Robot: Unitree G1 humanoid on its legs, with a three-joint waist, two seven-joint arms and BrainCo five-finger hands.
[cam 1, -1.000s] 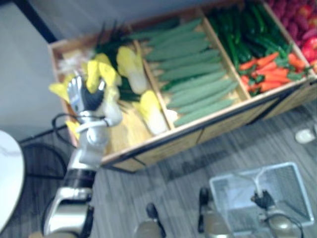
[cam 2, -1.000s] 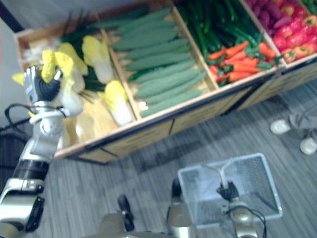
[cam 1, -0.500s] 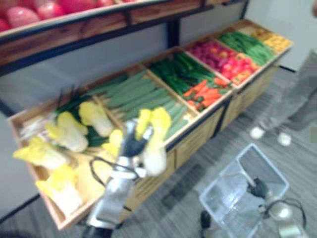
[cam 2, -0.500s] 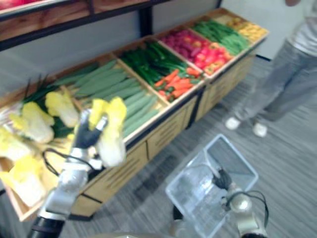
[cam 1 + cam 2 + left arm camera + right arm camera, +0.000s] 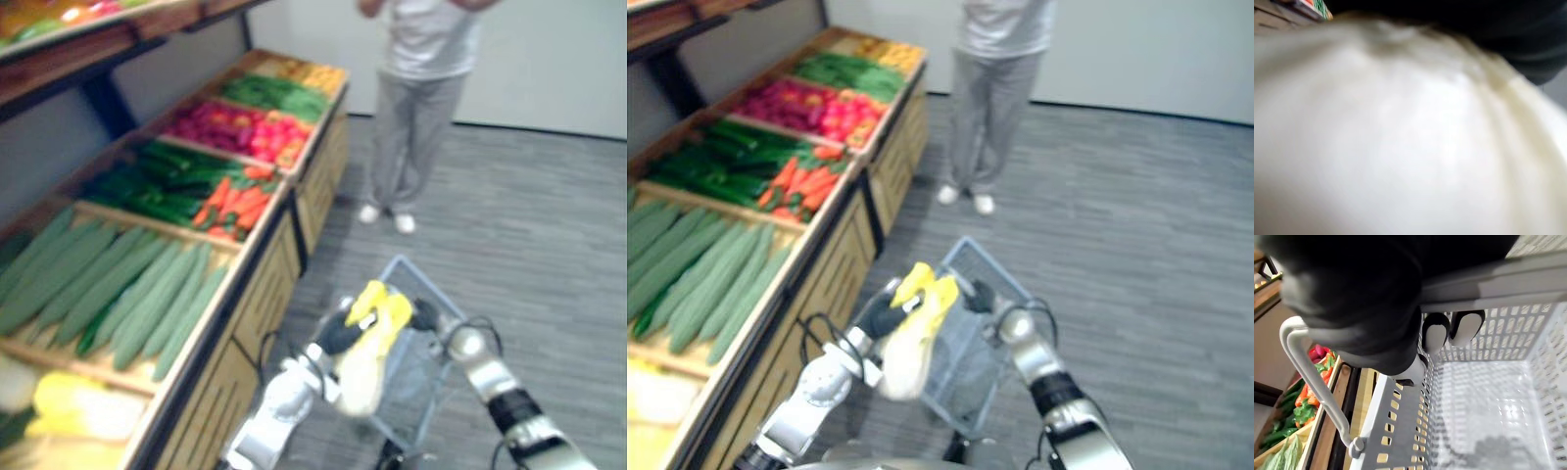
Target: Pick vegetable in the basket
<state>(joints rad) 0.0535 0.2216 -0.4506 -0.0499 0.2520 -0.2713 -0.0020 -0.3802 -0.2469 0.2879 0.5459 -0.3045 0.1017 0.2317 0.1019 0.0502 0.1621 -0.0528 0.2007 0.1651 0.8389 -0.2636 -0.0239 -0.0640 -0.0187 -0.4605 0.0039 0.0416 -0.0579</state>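
Fingers of the left hand (image 5: 333,336) are wrapping round the cabbage (image 5: 364,364), gripping it at the upper part, with the yellow leafy end pointing up and the white butt hanging low. In the left wrist view the cabbage's white body is pressing right up against the camera. It is hovering just beside the near rim of the basket (image 5: 423,392) and overlapping that rim, and I am judging it as not yet inside. In the right wrist view the mesh floor is showing bare.

Right hand (image 5: 427,314) is carrying the basket, its dark-tipped fingers (image 5: 1436,332) curling round the handle bar at the rim and holding the basket out above the floor beside the stand (image 5: 260,294). Cucumbers (image 5: 127,294) and carrots (image 5: 230,206) are lying in their own bins well apart from both hands. A person (image 5: 416,117) is standing at the far end of the stand.

Handling, as I am reading it: the cabbage is looking bulky but not very heavy, firm in the ribbed lower half, soft and easily bruised in the leaves. The thick white part is looking like the place to grip; the frilly top could tear or slide. It is asking for lowering into the mesh, not dropping.
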